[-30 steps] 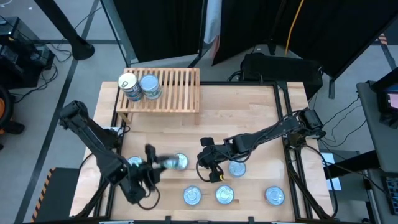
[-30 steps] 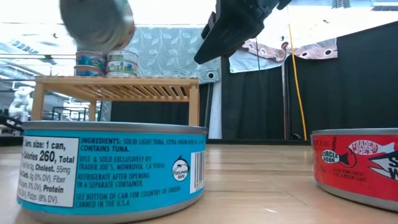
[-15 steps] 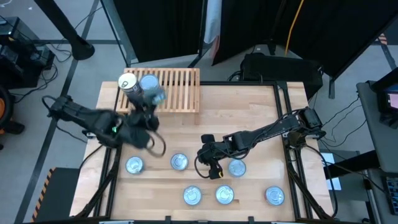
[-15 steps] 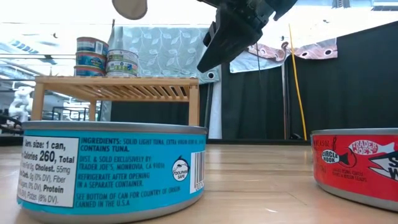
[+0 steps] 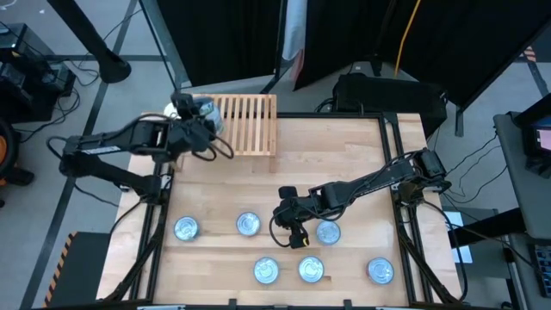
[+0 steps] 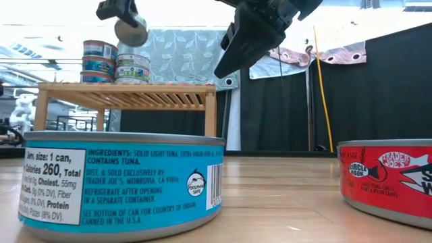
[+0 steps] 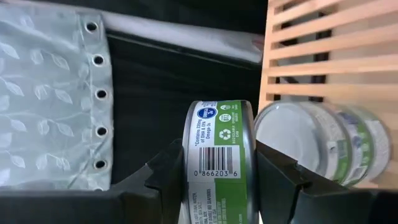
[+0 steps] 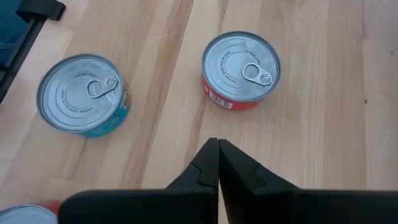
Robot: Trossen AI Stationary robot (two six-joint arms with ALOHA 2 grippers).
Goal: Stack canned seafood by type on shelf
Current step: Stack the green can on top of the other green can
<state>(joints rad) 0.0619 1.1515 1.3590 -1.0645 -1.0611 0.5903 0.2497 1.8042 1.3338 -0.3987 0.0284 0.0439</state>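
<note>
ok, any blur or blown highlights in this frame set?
Low view: the windows behind the shelf are blown out white, and the blue can up close looks oversized. Left wrist view: the stacked cans are blurred; the held green-label can reads sharp. High and right wrist views: evenly lit.

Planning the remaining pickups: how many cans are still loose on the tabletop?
6. Row nearer the shelf: left can, middle can, right can beside the shut right claw. Front row: front-left can, front-middle can, front-right can. The right arm could hide another.

Shelf [image 5: 250, 120]: pale matt wood slats. Worktop [image 5: 344, 164]: smooth light wood, faint sheen. Tins [image 8: 241, 68]: shiny metal lids w/ pull tabs, glossy paper labels.
</note>
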